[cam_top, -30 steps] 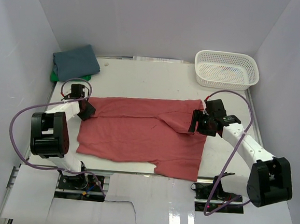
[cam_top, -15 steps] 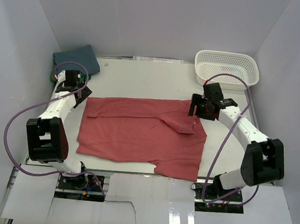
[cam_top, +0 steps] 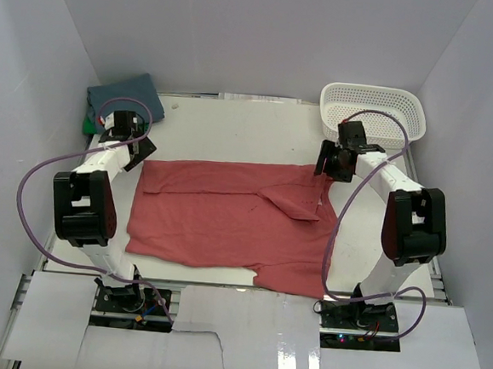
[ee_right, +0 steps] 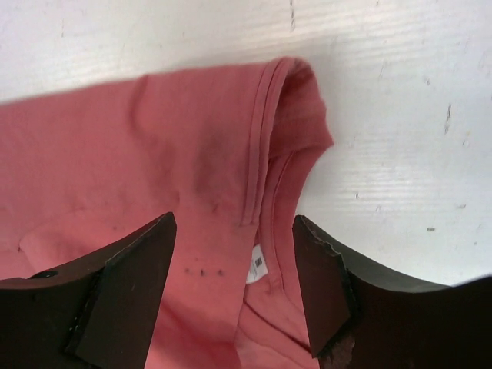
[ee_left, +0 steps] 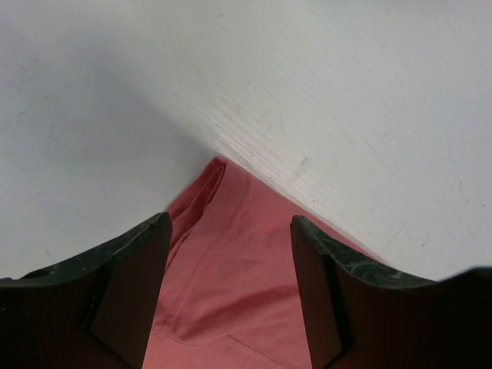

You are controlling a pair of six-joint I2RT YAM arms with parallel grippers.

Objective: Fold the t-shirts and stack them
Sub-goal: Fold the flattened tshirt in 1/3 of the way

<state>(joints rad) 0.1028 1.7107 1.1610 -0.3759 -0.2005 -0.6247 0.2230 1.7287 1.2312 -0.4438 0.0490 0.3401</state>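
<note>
The coral-red t-shirt [cam_top: 231, 222] lies spread flat on the white table, a sleeve folded over near its right end. My left gripper [cam_top: 142, 152] is open over the shirt's far left corner [ee_left: 223, 254], its jaws straddling the hem. My right gripper [cam_top: 326, 167] is open over the far right corner, its jaws straddling the collar [ee_right: 265, 146] and the small white neck label [ee_right: 257, 265]. Neither holds cloth. The slate-blue t-shirt [cam_top: 125, 101] lies folded at the far left, on top of the bright green one [cam_top: 90, 124], of which only an edge shows.
A white mesh basket [cam_top: 372, 114] stands at the far right corner, just behind my right arm. White walls enclose the table on three sides. The shirt's near right corner hangs over the table's front edge [cam_top: 294, 281].
Both grippers have moved away from the near side toward the shirt's far corners; the right arm has swung back toward the basket. The shirt has barely shifted.
</note>
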